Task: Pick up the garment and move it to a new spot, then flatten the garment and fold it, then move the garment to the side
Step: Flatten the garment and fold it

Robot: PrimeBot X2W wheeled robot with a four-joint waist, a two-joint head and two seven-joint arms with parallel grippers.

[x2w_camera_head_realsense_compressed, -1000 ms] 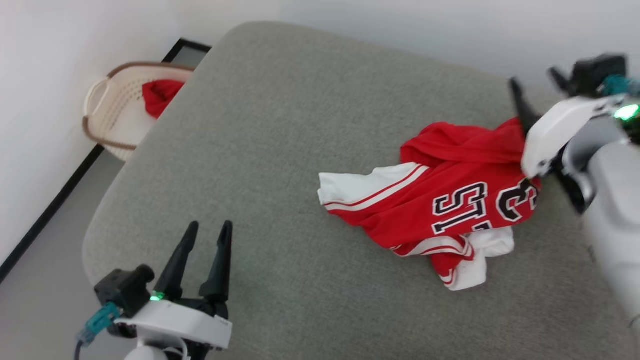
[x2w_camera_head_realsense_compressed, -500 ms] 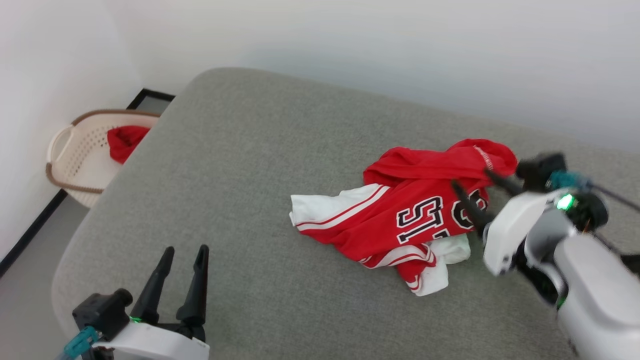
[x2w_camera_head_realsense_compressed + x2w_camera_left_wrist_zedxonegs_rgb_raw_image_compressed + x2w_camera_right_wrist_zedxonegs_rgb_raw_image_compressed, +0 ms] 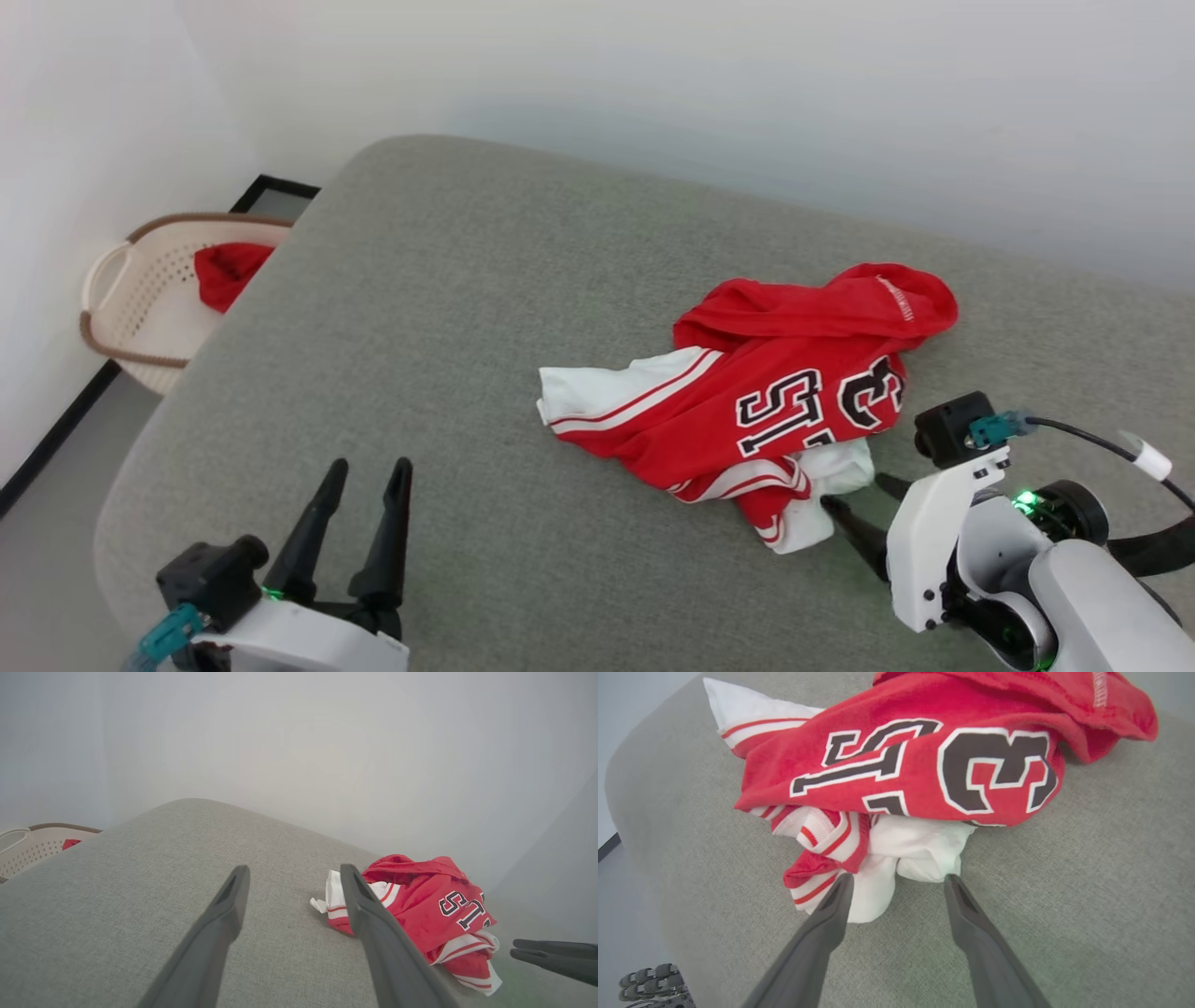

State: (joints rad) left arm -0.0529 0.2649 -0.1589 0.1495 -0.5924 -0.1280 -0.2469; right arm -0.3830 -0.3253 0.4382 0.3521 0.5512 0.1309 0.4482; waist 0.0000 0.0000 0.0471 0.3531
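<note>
On the grey cushion [image 3: 467, 308] the garment [image 3: 784, 401] lies crumpled at the right, flattening and folding yet to do, while the right gripper [image 3: 854, 493] at its near edge and the left gripper [image 3: 370, 464] both stand empty, jaws apart.

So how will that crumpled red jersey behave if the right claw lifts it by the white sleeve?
Probably floppy: the jersey lies in soft folds, so lifted by the white sleeve at the open right claw it would likely unfurl and hang. It looks thin and light. Pushed, it would likely bunch on the textured grey cushion rather than slide.
</note>
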